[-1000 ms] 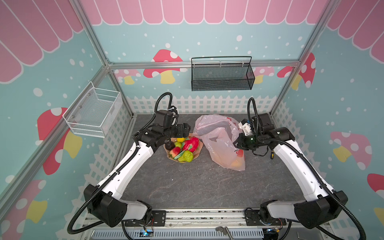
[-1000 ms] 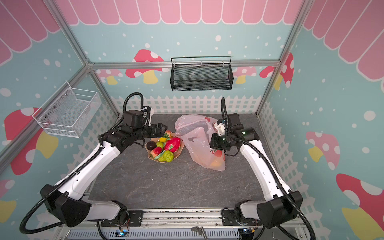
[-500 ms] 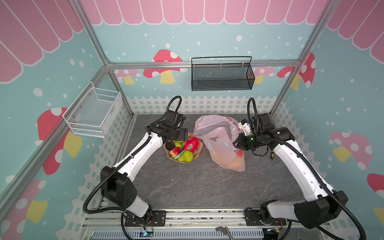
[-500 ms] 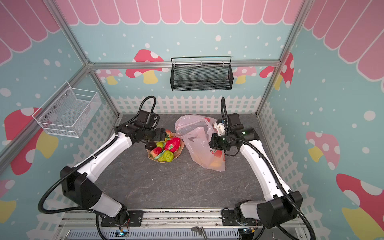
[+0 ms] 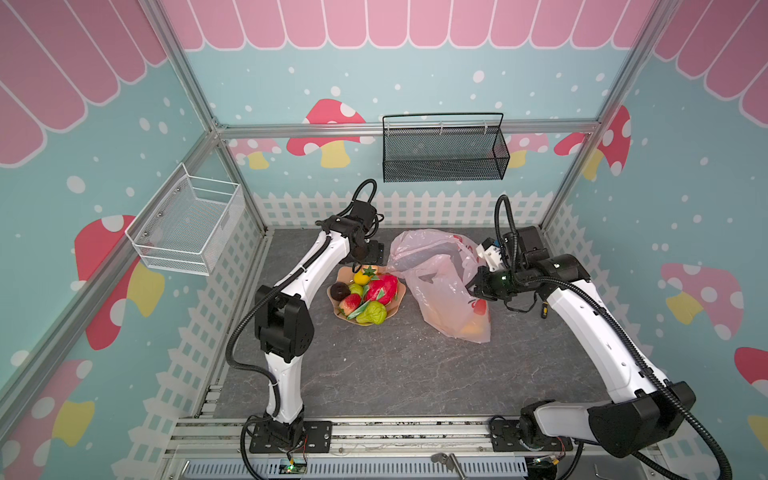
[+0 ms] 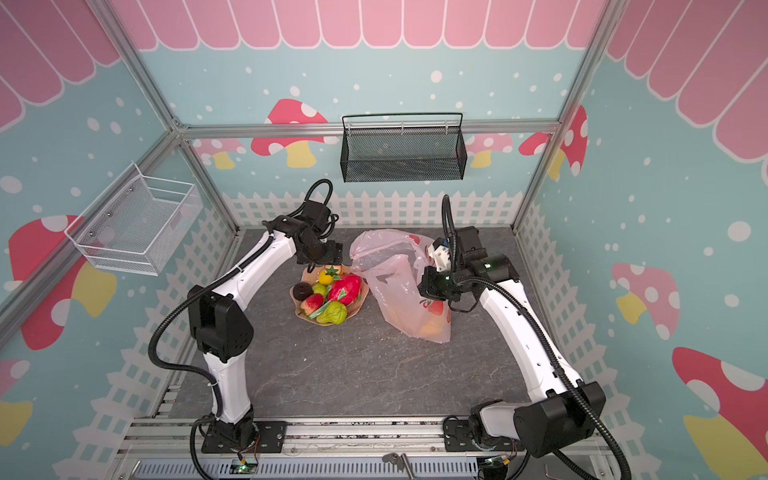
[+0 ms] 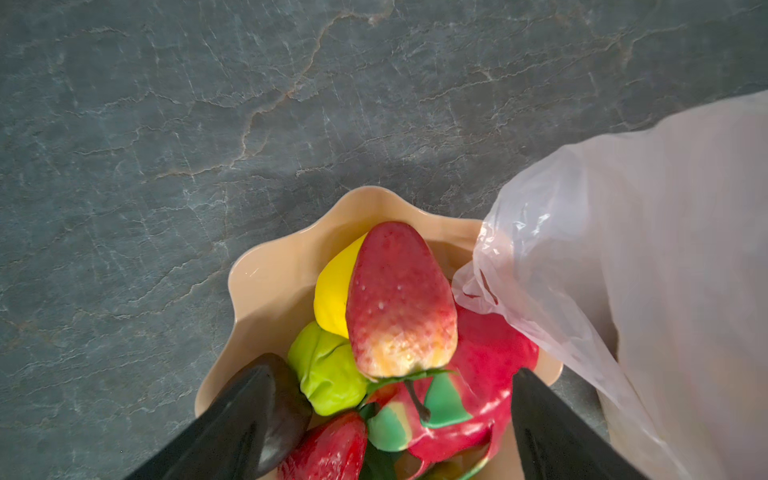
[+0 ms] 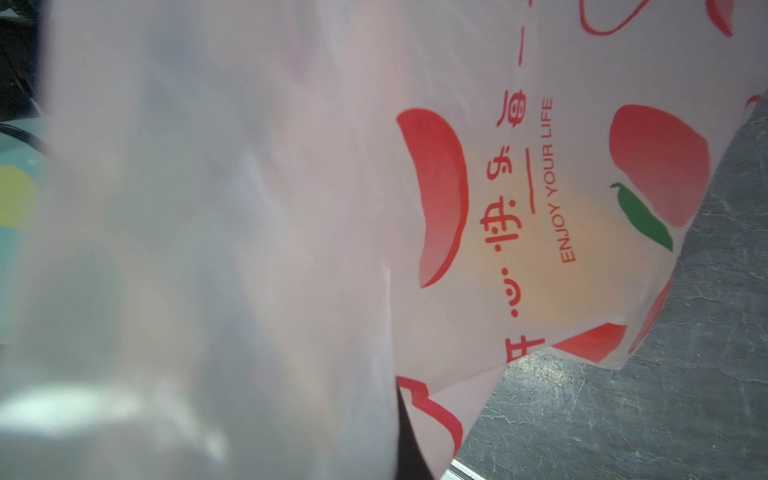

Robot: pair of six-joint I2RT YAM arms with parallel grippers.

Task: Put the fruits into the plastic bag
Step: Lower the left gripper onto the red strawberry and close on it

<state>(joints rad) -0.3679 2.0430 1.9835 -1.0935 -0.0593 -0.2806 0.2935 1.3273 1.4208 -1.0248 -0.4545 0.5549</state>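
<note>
- left gripper (image 7: 392,374) is hovering over the tan dish (image 7: 266,282), jaws spread wide and holding nothing. one finger is sitting by the dark brown fruit (image 7: 282,399), the other past the dragon fruit (image 7: 490,374).
- the wide spread is probably for straddling the pile; the red-and-cream fruit (image 7: 399,303) on top is lying between the fingers and looks like the easiest pick.
- the fruits (image 5: 365,295) are mostly sitting heaped in the dish, just left of the plastic bag (image 5: 440,282) in a top view: yellow fruit (image 7: 332,291), green fruit (image 7: 324,374), dragon fruit across the middle.
- an orange glow (image 5: 469,328) is showing through the film low in the bag, so at least one piece is probably inside already.
- right gripper (image 5: 478,286) is clenched at the bag's side. its fingertips are hidden by film, but the bag is standing tall with its mouth gaping toward the dish, so i judge it is pinching the film to hold the opening up.
- the right wrist view is filled by bag film and print, which is consistent with that grip.
- the bag's loose lip (image 7: 490,282) is drooping over the dish rim, touching the dragon fruit, and could snag on a lift.
- the grey table (image 5: 415,374) in front is carrying nothing else.
</note>
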